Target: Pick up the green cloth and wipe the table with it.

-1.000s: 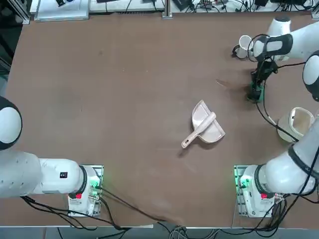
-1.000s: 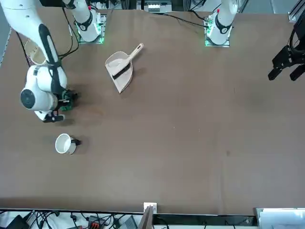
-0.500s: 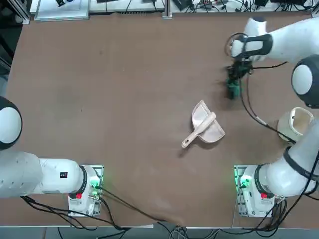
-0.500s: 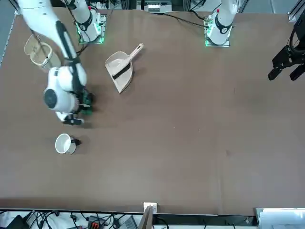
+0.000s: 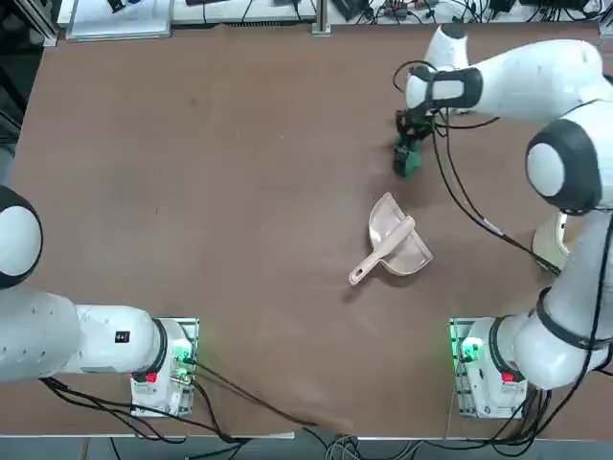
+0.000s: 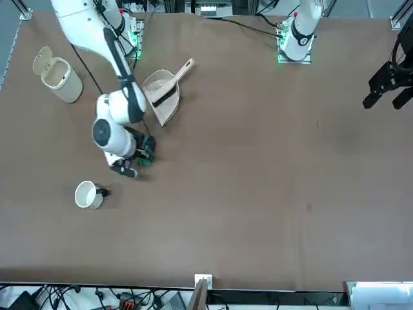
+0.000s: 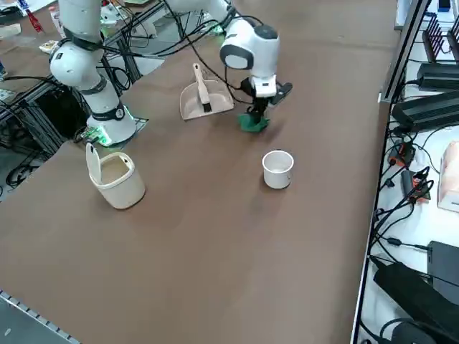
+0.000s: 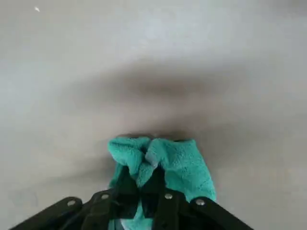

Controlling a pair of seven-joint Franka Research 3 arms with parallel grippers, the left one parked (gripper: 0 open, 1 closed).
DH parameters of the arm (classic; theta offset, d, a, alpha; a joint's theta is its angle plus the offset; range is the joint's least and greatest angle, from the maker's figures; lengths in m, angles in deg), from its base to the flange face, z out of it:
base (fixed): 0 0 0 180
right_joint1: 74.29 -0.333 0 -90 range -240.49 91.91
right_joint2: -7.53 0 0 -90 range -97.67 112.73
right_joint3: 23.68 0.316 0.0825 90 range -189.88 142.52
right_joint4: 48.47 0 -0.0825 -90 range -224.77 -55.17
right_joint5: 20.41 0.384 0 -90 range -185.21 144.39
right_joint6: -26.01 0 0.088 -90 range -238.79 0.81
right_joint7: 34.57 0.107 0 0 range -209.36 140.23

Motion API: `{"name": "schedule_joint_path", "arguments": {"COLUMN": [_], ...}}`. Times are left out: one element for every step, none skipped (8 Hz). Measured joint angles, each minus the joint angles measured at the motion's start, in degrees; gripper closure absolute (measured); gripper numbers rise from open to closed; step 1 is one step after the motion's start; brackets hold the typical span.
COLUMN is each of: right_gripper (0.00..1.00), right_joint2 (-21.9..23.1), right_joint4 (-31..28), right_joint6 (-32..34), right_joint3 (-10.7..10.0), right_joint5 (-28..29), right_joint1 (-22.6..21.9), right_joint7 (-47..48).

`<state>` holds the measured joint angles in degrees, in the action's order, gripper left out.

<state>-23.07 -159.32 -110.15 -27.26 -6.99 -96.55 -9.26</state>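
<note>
Carefully now: cloth pinched, dustpan close by

Left to right across the front view, the lidded white bin comes first, then the white cup. Next is the green cloth, bunched between the right gripper's closed fingers, low over the table; contact is unclear. Pressing hard could drag it loose; a wide stroke might knock the cup or the beige dustpan, rightmost. No brand or lettering is legible.
</note>
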Motion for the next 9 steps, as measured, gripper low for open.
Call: {"name": "schedule_joint_path", "arguments": {"right_gripper": [0.93,0.93,0.93,0.93,0.93,0.93,0.93,0.93,0.93], "right_joint2": [-0.5,-0.3,0.2,0.8,1.6,2.1,2.5,2.7,2.7], "right_joint4": [0.3,0.2,-0.5,-1.8,-3.4,-5.0,-6.1,-6.5,-6.5], "right_joint6": [1.0,3.2,5.4,6.7,7.2,7.2,7.3,7.4,7.3], "right_joint3": [-0.4,-1.7,-4.5,-7.6,-10.8,-13.8,-15.9,-16.5,-16.4], "right_joint5": [-0.1,-0.2,-0.5,-1.2,-2.3,-3.3,-3.6,-3.8,-3.8], "right_joint1": [0.2,0.5,0.5,0.7,1.0,1.2,1.5,1.7,0.6], "right_joint7": [-2.0,-6.5,-12.7,-19.0,-24.7,-29.9,-33.6,-34.3,-32.2]}}
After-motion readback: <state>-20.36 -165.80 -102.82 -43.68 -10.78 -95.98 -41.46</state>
